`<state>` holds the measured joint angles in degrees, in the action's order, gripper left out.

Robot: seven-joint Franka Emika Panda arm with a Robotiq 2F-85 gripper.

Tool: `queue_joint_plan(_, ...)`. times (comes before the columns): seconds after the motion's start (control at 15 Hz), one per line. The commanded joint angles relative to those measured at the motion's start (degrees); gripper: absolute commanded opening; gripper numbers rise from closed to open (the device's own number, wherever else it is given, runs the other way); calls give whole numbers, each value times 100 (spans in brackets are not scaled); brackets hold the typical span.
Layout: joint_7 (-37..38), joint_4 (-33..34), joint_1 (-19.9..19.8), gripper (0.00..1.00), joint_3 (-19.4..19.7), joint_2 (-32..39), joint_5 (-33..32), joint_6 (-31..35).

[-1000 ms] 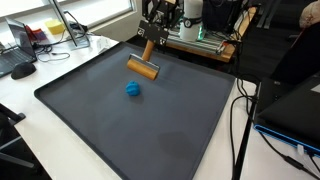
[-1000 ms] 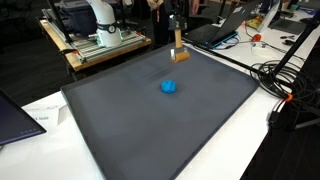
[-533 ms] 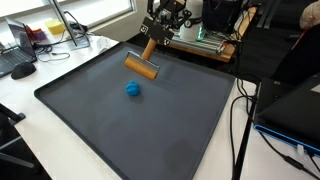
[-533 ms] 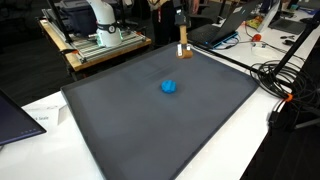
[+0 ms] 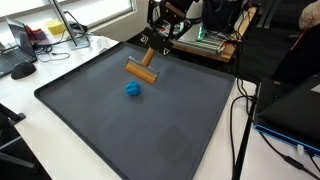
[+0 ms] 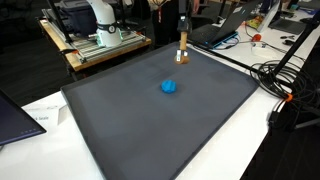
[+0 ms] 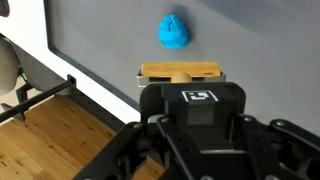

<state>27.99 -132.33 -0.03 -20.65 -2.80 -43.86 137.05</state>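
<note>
Wooden T-shaped tool (image 5: pixel 141 69): light, stiff, smooth (apt to twist, I judge), you held it by the handle, fingers (image 5: pixel 151 46) clamped on it, near the grey mat's (image 5: pixel 100 120) far edge, beyond the blue lump (image 5: pixel 133 89).

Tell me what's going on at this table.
A robot arm's hand is shut on the handle of a wooden T-shaped tool, holding it tilted over the far part of a dark mat. A small blue lump lies on the mat nearer the middle, apart from the tool. The tool's head hangs clear of the mat.
</note>
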Motion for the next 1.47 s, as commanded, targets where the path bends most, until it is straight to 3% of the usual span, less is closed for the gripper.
queue_joint_plan(0.0,-289,551,455,22,400,401,17,-418)
queue_joint_plan(0.33,-767,1247,746,22,720,875,489,-1002)
queue_joint_plan(0.73,-1428,2193,850,22,978,1409,1566,-1721)
queue_joint_plan(1.4,-2404,3219,549,22,1464,1898,3011,-2095)
